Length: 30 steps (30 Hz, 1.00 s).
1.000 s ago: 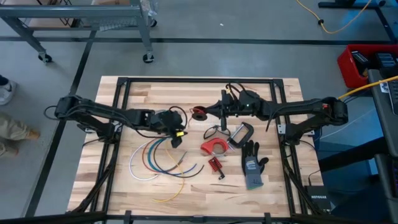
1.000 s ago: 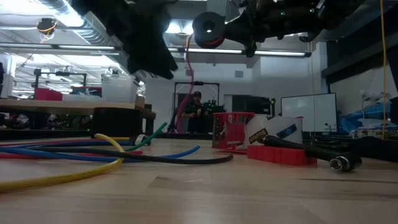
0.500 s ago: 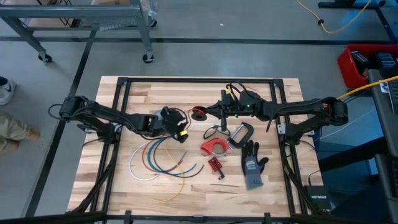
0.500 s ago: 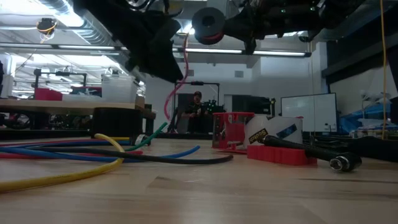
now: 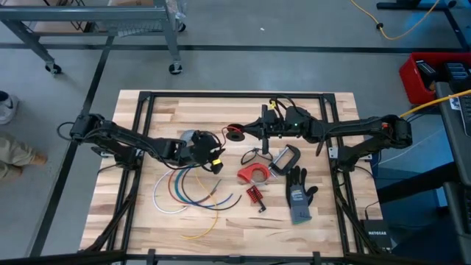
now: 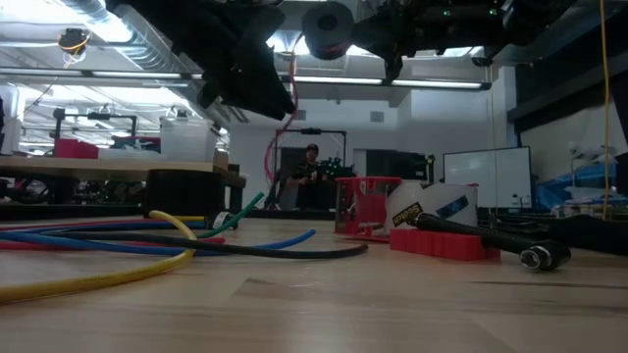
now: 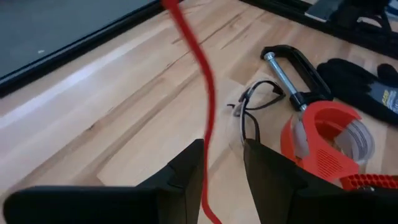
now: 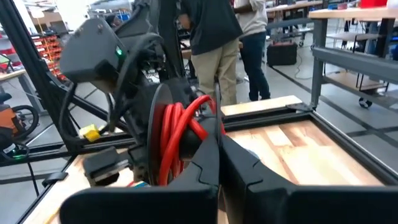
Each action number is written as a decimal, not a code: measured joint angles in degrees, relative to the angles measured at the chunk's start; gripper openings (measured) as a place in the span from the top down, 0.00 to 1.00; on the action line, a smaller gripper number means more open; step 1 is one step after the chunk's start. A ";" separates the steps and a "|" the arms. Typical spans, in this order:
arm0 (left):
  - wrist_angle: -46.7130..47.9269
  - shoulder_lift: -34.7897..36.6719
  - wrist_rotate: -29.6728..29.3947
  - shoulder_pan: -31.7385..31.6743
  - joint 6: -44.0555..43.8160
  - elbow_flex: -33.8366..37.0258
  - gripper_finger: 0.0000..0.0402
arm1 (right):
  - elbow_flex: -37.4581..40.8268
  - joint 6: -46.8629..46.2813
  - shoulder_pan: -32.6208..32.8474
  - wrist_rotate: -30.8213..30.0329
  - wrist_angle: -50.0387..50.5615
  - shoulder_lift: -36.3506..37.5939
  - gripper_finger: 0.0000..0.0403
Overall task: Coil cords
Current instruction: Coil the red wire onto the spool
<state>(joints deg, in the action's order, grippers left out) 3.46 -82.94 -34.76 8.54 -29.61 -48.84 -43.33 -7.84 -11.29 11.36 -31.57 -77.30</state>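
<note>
Winding is being done: red cord (image 7: 200, 74) is running loose between left gripper's parted fingers; right gripper (image 8: 219, 163), closed, is clamping spool (image 8: 163, 140); another wrap seems due.

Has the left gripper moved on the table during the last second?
Yes. In the high view the left gripper has shifted slightly, with the red cord running between its fingers.

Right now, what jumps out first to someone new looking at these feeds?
The red cord strung in mid-air between the two arms: the right claw, shut on a dark spool wound with it, holds it above the table's middle, and the left claw has the loose strand between its fingers. Next, the fan of coloured cords lying on the table's left half, and the red tape dispenser and black glove to the right.
</note>
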 joint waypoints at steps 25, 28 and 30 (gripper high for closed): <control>0.64 -0.52 3.63 -0.62 1.56 0.00 0.61 | 0.00 0.00 0.04 3.49 -1.56 -0.02 0.99; 0.60 -0.52 3.03 -0.73 2.29 0.00 0.60 | 0.00 0.00 0.04 4.43 -1.45 -0.03 0.99; 0.64 -0.52 2.41 -0.72 3.02 0.00 0.60 | 0.00 -0.45 0.04 4.76 -1.45 -0.04 0.99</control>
<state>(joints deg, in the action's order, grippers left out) 4.10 -83.46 -32.35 7.82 -26.59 -48.84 -43.33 -8.28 -11.25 16.12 -33.01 -77.34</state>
